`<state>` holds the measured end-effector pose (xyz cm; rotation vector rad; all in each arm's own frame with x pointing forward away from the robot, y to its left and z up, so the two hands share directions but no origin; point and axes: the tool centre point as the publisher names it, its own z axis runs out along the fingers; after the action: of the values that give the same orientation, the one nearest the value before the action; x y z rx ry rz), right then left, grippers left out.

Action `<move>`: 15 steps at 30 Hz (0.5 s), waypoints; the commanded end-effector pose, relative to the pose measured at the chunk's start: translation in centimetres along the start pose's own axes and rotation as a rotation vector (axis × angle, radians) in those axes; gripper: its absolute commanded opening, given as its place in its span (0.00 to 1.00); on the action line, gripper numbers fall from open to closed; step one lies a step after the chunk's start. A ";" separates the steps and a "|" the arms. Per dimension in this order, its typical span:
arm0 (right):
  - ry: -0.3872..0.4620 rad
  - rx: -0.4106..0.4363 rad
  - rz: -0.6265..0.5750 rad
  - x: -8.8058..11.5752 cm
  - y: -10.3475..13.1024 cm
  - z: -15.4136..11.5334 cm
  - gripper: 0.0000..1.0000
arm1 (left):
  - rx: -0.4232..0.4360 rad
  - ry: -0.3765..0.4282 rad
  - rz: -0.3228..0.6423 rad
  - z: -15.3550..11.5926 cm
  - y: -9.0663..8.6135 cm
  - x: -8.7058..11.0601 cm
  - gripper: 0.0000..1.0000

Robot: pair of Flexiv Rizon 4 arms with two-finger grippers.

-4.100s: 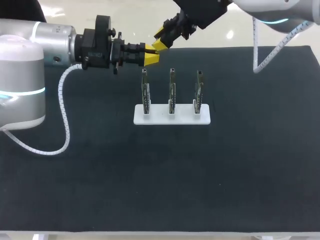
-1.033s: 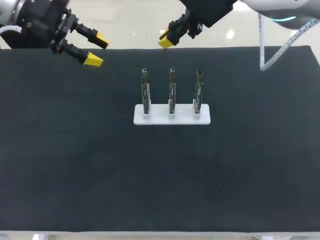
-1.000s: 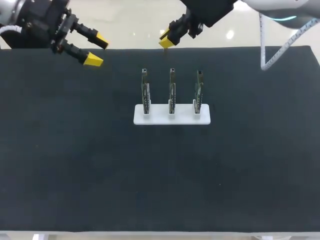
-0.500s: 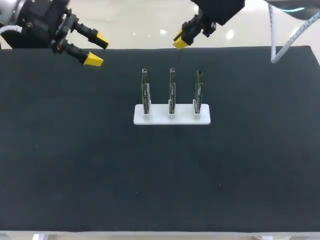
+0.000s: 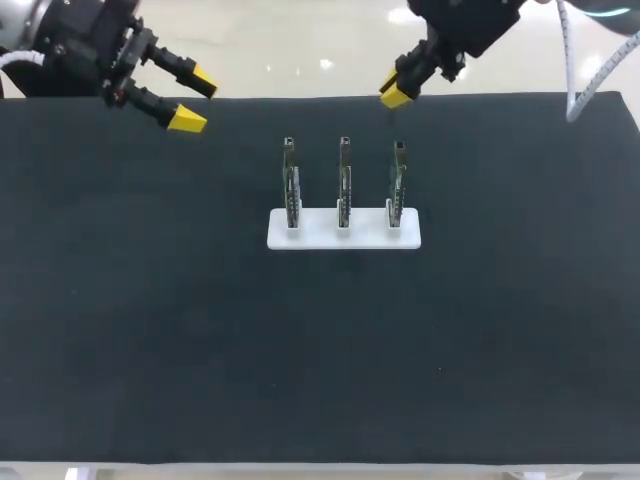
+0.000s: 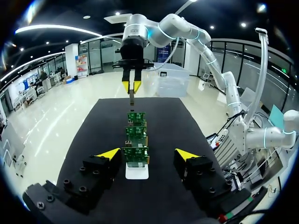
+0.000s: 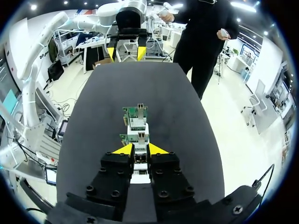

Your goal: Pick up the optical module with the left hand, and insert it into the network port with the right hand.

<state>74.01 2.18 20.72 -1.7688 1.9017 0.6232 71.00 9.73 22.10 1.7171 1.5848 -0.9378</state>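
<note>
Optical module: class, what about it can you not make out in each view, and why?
Left wrist view: optical module far off in the right gripper; detail too small.
Head view: only a faint sliver below the yellow tips.
Right wrist view: mostly hidden between the gripper's fingers.

Head view high behind, looking down on table (image 5: 150, 330), wrist views facing each other along shared board row (image 6: 135, 133)

The left arm (image 7: 86, 21) and right arm (image 6: 180, 25) have silver-white rounded links, cyan light rings at the joints and a white coiled cable (image 5: 569, 80). The left gripper (image 5: 196, 101) and right gripper (image 5: 394, 89) have black block bodies with socket-head screws (image 7: 89, 189), black fingers and wedge-shaped yellow tips.
</note>
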 end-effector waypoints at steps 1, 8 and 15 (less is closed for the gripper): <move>0.003 -0.009 -0.004 0.6 -0.3 0.4 0.00 | 0.002 0.003 -0.001 0.0 0.1 0.0 1.00; 0.006 -0.012 -0.010 1.4 -0.4 0.8 0.00 | 0.002 0.003 -0.001 0.0 0.1 0.0 1.00; 0.005 -0.017 -0.011 1.8 -0.3 1.1 0.00 | 0.002 0.003 -0.001 0.0 0.1 0.0 1.00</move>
<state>74.22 1.50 18.92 -1.7931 1.8975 0.6291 71.01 9.73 22.10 1.7170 1.5845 -0.9380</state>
